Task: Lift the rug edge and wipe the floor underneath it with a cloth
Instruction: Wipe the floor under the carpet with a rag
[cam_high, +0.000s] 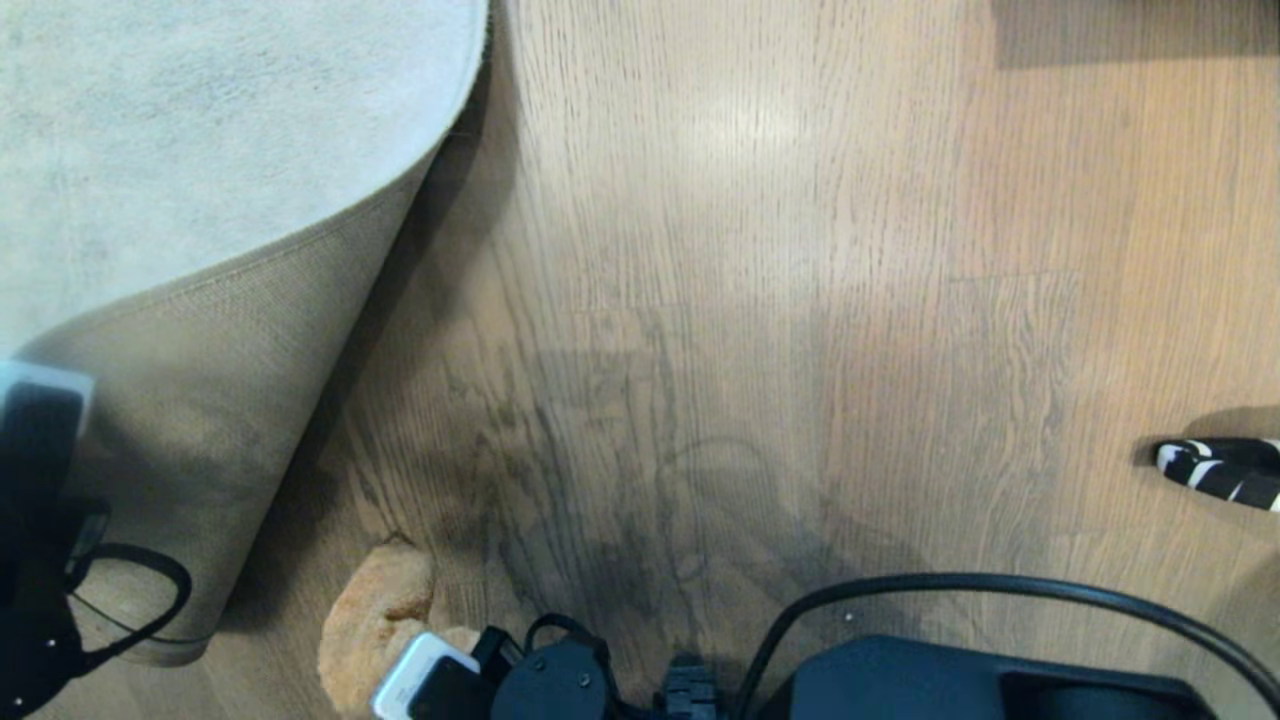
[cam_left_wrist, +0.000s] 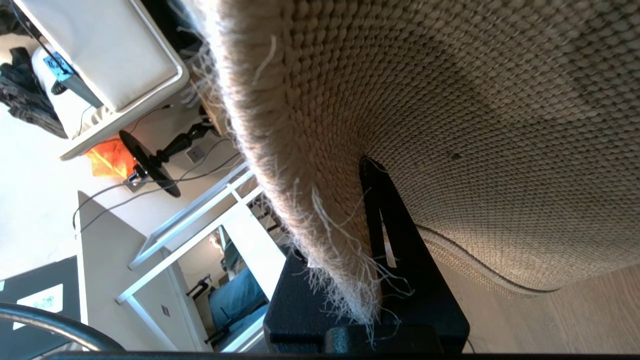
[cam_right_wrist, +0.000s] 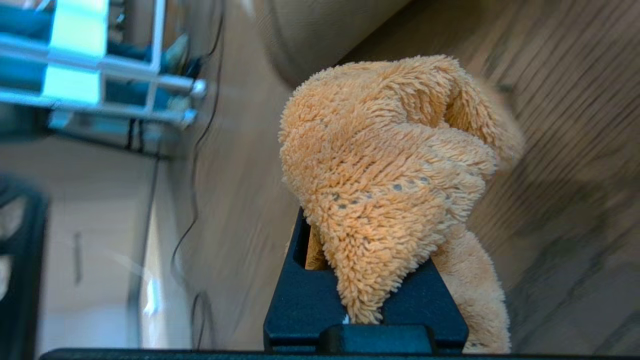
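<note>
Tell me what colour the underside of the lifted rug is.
Tan, with a woven texture; the rug shows it best in the left wrist view.

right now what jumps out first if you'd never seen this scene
The rug at the head view's left has its edge peeled up, tan backing showing, pinched by the left gripper. Near the bottom edge, the right gripper clamps the fuzzy orange cloth just above the bare floor.

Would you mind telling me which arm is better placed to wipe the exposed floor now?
The right. Its gripper is shut on the cloth, low over the bare floor beside the fold. The left gripper is clamping the lifted rug edge.
</note>
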